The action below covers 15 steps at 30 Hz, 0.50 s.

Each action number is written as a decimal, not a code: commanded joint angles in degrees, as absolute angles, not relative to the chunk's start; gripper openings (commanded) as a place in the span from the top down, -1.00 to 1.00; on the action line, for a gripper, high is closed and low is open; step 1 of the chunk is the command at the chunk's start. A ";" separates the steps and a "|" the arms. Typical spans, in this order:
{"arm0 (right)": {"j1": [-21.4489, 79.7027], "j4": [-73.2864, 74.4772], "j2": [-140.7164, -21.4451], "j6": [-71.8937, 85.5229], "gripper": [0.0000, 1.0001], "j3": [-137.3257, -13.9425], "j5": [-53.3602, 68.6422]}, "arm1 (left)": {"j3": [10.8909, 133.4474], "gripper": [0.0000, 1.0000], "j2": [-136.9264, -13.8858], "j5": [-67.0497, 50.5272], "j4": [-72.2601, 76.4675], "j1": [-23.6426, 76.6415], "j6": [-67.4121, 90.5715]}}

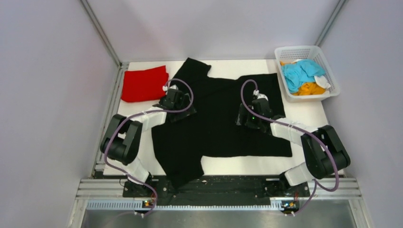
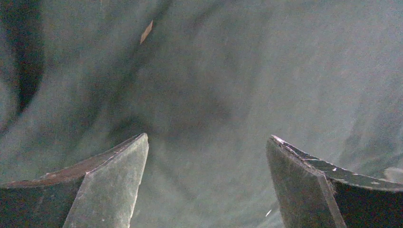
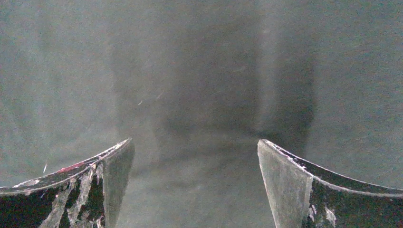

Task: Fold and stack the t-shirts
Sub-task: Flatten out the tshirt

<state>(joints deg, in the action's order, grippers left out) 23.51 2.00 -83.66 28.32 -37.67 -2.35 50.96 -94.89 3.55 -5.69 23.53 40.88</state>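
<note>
In the top external view, a large black cloth t-shirt (image 1: 223, 123) lies spread flat across the middle of the white table (image 1: 309, 116). One sleeve reaches toward the upper centre of the frame and the other toward the bottom edge, between the arm bases. A bright red cloth t-shirt (image 1: 144, 83), folded into a rough rectangle, sits at the upper left, just beside the black one. At the upper right a white plastic mesh basket (image 1: 299, 49) holds a crumpled light blue cloth t-shirt (image 1: 299, 73) with an orange cloth t-shirt (image 1: 309, 89) under it at the near side. The left gripper (image 1: 177, 102) hangs over the left part of the black shirt, close to the red one. The right gripper (image 1: 252, 116) hangs over the right part of the black shirt. From this angle I cannot tell whether either touches the cloth.

In the left wrist view, the left gripper (image 2: 207, 137) has its jaws standing wide apart at the bottom corners of the frame, gripping nothing. Dark cloth of the black shirt (image 2: 228, 71) fills the rest, with a soft crease at the upper left and a small pale fleck (image 2: 146, 32) near the top.

In the right wrist view, the right gripper (image 3: 195, 141) is likewise spread wide and grips nothing, its worn fingers (image 3: 304, 190) at the lower corners. Smooth black shirt cloth (image 3: 199, 71) fills the frame, with the gripper's shadow falling on it in the centre.
</note>
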 commanded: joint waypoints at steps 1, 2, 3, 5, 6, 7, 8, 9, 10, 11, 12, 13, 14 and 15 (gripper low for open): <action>18.21 3.75 -88.62 31.44 -0.98 -36.60 -6.10 | 56.31 -0.95 -102.64 -5.96 -1.50 19.15 41.87; 17.32 3.77 -88.97 31.46 -0.97 -36.61 -6.21 | 57.39 -0.95 -104.38 -7.34 -1.51 18.68 41.79; 16.49 3.82 -89.34 31.42 -0.98 -36.81 -6.13 | 58.59 -0.95 -105.73 -8.07 -1.89 18.37 41.73; 15.35 3.83 -89.95 31.09 -0.98 -37.38 -5.98 | 61.27 -0.94 -108.81 -8.82 -2.59 18.15 41.31; 15.07 3.76 -90.06 30.57 -0.98 -37.82 -5.88 | 62.54 -0.94 -109.84 -9.18 -2.95 18.09 41.00; 14.85 3.81 -90.41 30.13 -0.98 -38.59 -5.96 | 63.94 -0.94 -110.56 -9.44 -3.25 18.10 40.47; 14.59 4.09 -90.70 29.73 -0.98 -39.36 -6.11 | 65.45 -0.94 -111.29 -9.49 -3.69 18.11 39.84; 14.41 5.01 -90.94 29.28 -0.98 -40.58 -6.16 | 67.22 -0.94 -111.81 -9.45 -4.87 18.11 39.16; 14.35 5.79 -90.95 28.72 -0.98 -41.68 -6.22 | 69.11 -0.92 -112.03 -9.34 -6.31 18.11 38.34; 14.41 6.28 -90.62 28.32 -0.98 -42.41 -6.01 | 70.51 -0.91 -111.95 -9.44 -7.91 18.11 37.86; 14.41 6.58 -89.96 27.91 -0.98 -42.86 -5.21 | 71.01 -0.90 -111.13 -10.22 -8.47 18.14 37.27; 14.40 6.71 -89.01 27.67 -0.98 -43.15 -4.49 | 70.66 -0.90 -109.88 -11.13 -8.49 18.36 36.74; 14.40 6.97 -87.70 27.35 -0.98 -43.15 -3.78 | 69.80 -0.90 -108.31 -11.72 -8.55 18.75 36.28; 14.38 7.25 -86.00 26.89 -0.98 -43.07 -3.11 | 68.80 -0.90 -106.26 -11.92 -8.95 19.38 35.59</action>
